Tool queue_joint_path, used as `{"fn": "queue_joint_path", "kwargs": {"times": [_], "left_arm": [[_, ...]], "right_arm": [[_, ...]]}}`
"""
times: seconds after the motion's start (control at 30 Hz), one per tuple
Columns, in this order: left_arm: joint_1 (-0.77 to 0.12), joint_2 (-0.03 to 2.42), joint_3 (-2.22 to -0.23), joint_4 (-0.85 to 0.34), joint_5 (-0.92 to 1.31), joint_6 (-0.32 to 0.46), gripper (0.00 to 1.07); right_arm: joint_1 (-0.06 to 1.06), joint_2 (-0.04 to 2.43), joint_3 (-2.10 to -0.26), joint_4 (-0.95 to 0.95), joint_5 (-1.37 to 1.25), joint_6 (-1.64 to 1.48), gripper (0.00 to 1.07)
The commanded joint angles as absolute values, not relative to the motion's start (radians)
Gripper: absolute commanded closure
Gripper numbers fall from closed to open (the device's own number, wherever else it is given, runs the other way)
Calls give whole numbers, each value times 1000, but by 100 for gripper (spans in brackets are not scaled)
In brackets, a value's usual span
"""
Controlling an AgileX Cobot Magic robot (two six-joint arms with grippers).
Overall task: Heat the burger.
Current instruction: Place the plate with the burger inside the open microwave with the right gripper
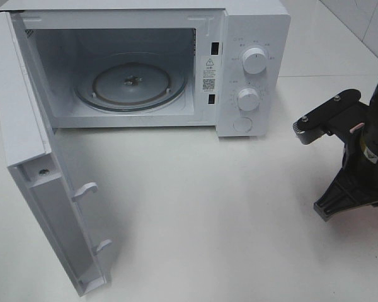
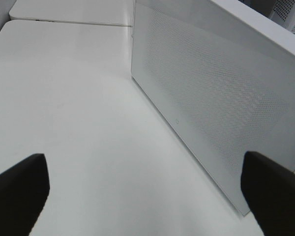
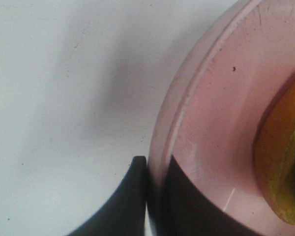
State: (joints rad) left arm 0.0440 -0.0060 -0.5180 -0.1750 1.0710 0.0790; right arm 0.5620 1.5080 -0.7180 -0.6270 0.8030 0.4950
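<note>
White counter carries an open microwave. Your left hand hangs spread and empty by its door. Your right hand pinches the rim of the pink plate; the burger sits on it, likely soft, light, prone to sliding, so keep the plate level.

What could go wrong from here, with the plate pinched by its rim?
1. The right gripper clamps only the rim of the pink plate; the plate could tip and the burger slide off.
2. The left gripper hangs open beside the outer face of the microwave door; it might knock the door into the plate's path.
</note>
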Motion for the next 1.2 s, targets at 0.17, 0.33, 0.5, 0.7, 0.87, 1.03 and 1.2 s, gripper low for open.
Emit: {"fn": "queue_joint_path", "kwargs": {"times": [0.17, 0.33, 0.5, 0.7, 0.87, 1.03, 1.2], "left_arm": [[45, -14, -517, -180, 1073, 73, 9], [45, -14, -517, -180, 1073, 73, 9], [45, -14, -517, -180, 1073, 73, 9], [45, -14, -517, -180, 1073, 73, 9], [45, -14, -517, -180, 1073, 73, 9], [45, -14, -517, -180, 1073, 73, 9], [45, -14, -517, -180, 1073, 73, 9]], "right_arm": [[613, 1497, -718, -677, 826, 490, 107], [643, 1497, -718, -678, 826, 490, 107], [695, 1497, -718, -679, 832, 489, 107], [735, 1497, -718, -684, 847, 489, 107], [799, 1497, -718, -696, 858, 489, 107], [854, 1497, -718, -709, 884, 489, 107], [909, 1497, -718, -710, 906, 489, 107]]}}
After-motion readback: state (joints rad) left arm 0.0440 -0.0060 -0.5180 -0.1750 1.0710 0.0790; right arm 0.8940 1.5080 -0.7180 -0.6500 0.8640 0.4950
